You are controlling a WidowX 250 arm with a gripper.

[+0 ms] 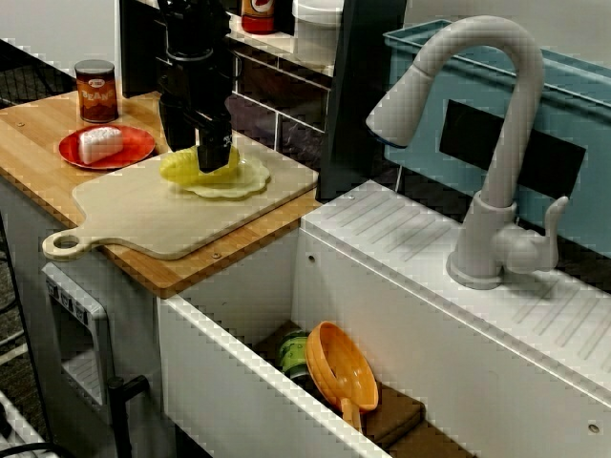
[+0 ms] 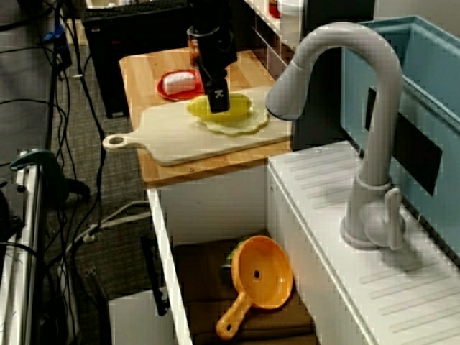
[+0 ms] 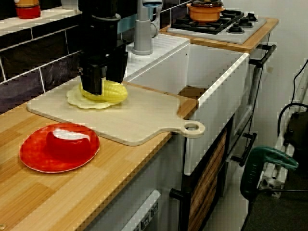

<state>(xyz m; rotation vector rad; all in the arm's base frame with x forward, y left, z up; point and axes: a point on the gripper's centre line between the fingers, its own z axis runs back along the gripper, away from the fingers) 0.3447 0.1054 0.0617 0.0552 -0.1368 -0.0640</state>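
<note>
My gripper (image 1: 214, 160) is down on the corn (image 1: 178, 168), its dark fingers covering the cob's middle. In none of the views can I tell whether they pinch it or only rest against it. The corn lies on its side on a pale yellow dish (image 1: 246, 181), which sits at the far end of the board (image 1: 143, 218), near the tiled wall. Just left of the board on the wooden counter is a red plate (image 1: 136, 145) carrying a white wedge (image 1: 99, 143), and a brown can (image 1: 95, 91) stands behind it. To the right, past the counter edge, the sink (image 1: 334, 277) holds an orange pan (image 1: 344, 364) and a green tin (image 1: 294, 351). The grey faucet (image 1: 496, 143) arches over the drainboard.
</note>
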